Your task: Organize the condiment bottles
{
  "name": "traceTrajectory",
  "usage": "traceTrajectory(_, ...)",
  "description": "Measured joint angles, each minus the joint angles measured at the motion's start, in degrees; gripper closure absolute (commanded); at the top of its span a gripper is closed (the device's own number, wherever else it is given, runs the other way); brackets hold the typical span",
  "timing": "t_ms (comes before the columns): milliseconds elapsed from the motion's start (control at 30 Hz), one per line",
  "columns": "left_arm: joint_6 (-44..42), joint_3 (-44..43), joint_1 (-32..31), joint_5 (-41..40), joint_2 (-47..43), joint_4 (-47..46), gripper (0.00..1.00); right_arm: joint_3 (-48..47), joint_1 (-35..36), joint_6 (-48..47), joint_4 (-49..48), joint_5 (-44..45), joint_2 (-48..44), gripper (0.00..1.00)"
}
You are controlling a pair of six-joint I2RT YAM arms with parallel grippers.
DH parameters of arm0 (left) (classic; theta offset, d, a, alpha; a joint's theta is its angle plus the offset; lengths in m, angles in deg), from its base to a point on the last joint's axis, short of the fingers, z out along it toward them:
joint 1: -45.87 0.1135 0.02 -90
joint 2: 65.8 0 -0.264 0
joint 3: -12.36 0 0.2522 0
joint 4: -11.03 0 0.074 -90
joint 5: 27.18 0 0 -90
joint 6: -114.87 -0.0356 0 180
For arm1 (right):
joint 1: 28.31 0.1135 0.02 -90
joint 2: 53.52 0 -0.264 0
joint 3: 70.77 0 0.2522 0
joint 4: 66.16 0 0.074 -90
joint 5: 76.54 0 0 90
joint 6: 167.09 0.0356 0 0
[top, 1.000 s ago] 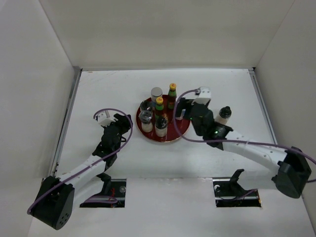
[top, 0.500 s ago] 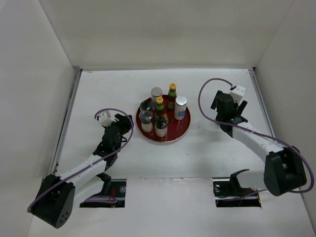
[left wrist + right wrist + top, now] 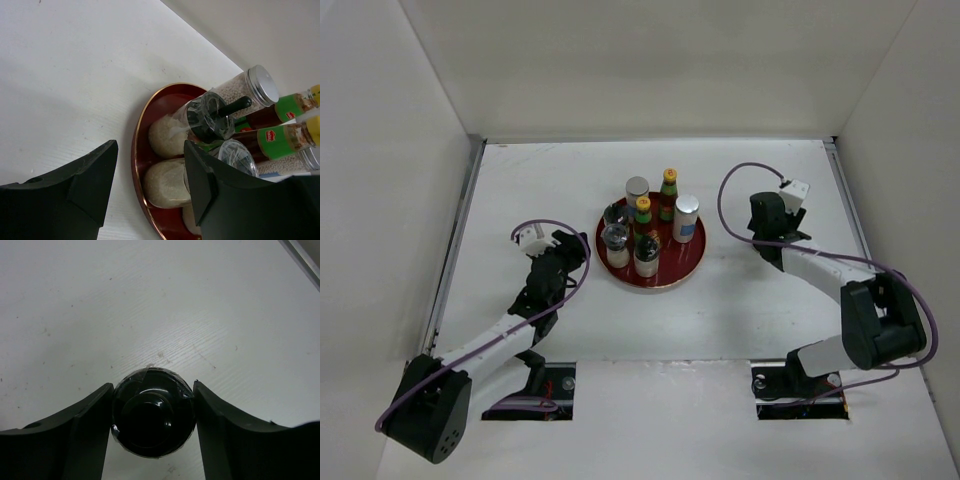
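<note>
- Tray [image 3: 670, 278], red & round, sits mid table [image 3: 540, 175]; seven condiment bottles [image 3: 646, 258] stand upright on it, packed close.
- Among them: silver-capped cyl. [image 3: 686, 217] at tray's right edge, yellow-capped brown bottle [image 3: 668, 192] at the back.
- Eighth one, dark-capped jar [image 3: 152, 415], stands on bare table well right of tray.
- R gripper [image 3: 152, 390] is over that jar, fingers [image 3: 85, 425] pressed vs. both sides of its cap.
- L gripper [image 3: 149, 160] is near tray's left side, fingers apart, nothing btwn them.
</note>
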Motion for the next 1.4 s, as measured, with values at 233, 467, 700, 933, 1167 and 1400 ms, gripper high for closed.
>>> traceTrajectory(233,0.0,0.0,0.1,0.0,-0.2,0.0,0.46,0.9,8.6,-1.2,2.9,1.2,-7.6,0.50)
traceTrajectory(467,0.0,0.0,1.2,0.0,0.0,0.0,0.46,0.2,27.9,0.0,3.2,0.3,-13.6,0.50)
traceTrajectory(700,0.0,0.0,2.0,-0.2,-0.1,0.0,0.46,-2.0,33.4,-1.0,-2.8,-2.5,-3.4,0.48)
traceTrajectory(933,0.0,0.0,2.8,-0.2,0.0,0.0,0.45,-3.2,33.5,-3.7,-9.8,-3.7,4.4,0.36)
traceTrajectory(1167,-0.1,0.0,2.9,0.0,3.3,-0.1,0.27,-3.2,33.5,-4.5,-12.6,-4.0,6.9,0.08)
traceTrajectory(1400,0.0,-0.2,4.0,0.0,1.8,2.4,0.00,-2.3,33.4,-5.7,-13.5,-4.2,-2.6,0.00)
